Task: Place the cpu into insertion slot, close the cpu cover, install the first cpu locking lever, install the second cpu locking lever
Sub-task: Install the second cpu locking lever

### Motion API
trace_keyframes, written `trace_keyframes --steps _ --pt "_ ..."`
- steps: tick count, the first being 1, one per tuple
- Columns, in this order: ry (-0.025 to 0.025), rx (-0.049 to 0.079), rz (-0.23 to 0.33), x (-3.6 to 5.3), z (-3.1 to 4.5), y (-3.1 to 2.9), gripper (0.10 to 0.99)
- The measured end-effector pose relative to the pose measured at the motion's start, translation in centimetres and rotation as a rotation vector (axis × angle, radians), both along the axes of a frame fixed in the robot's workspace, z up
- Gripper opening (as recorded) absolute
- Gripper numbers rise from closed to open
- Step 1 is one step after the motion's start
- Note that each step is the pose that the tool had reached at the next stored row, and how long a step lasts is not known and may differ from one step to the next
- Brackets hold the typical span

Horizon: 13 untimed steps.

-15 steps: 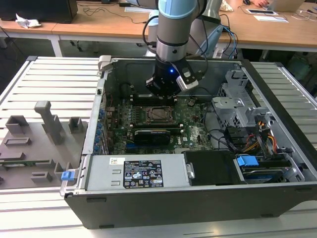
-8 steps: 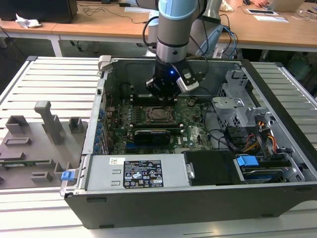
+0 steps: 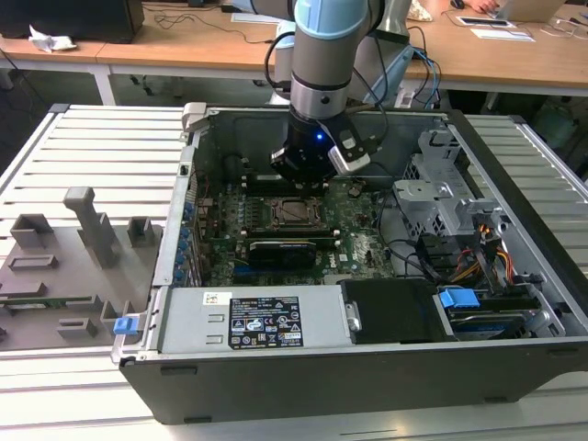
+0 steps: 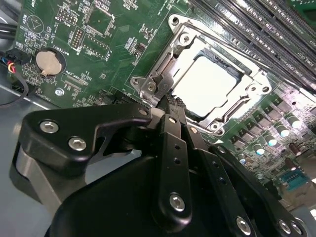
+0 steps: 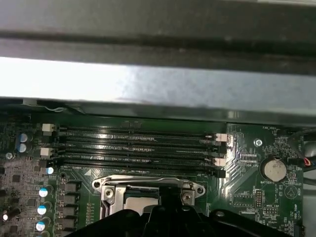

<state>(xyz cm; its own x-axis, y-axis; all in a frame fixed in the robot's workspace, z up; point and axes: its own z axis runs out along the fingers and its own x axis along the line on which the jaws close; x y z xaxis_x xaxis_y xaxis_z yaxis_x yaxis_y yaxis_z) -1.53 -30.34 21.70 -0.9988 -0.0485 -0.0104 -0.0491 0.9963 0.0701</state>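
Cpu (image 4: 210, 84) already seated in insertion slot (image 4: 237, 116), mid green motherboard (image 3: 363, 248); cpu cover (image 4: 185, 42) down around it, open centre showing chip's flat pale silver face. Whether levers are latched: cannot tell. Gripper (image 4: 170, 101) low over cover's edge, black fingers drawn together to narrow tip, holding nothing visible. Cover thin shiny stamped steel, screw at each corner. Long black memory slots (image 5: 138, 145) lie beside slot.

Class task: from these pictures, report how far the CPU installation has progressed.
Done: the cpu lies in the insertion slot, with the cpu cover closed over it. In hand: the end effector sits at the cover's edge, fingers together. The pictures don't settle whether the locking levers are latched.
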Motion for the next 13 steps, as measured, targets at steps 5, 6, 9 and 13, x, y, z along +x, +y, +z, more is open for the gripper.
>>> trace_keyframes --steps 5,6,9,13 --pt "0.0000 0.000 0.000 0.00 2.01 0.00 0.106" --pt "0.0000 0.000 0.000 0.00 2.45 0.00 0.106" --pt "-0.0001 0.000 0.000 0.01 3.18 -0.11 0.106" --pt "0.0006 0.000 0.000 0.00 3.17 -1.60 0.106"
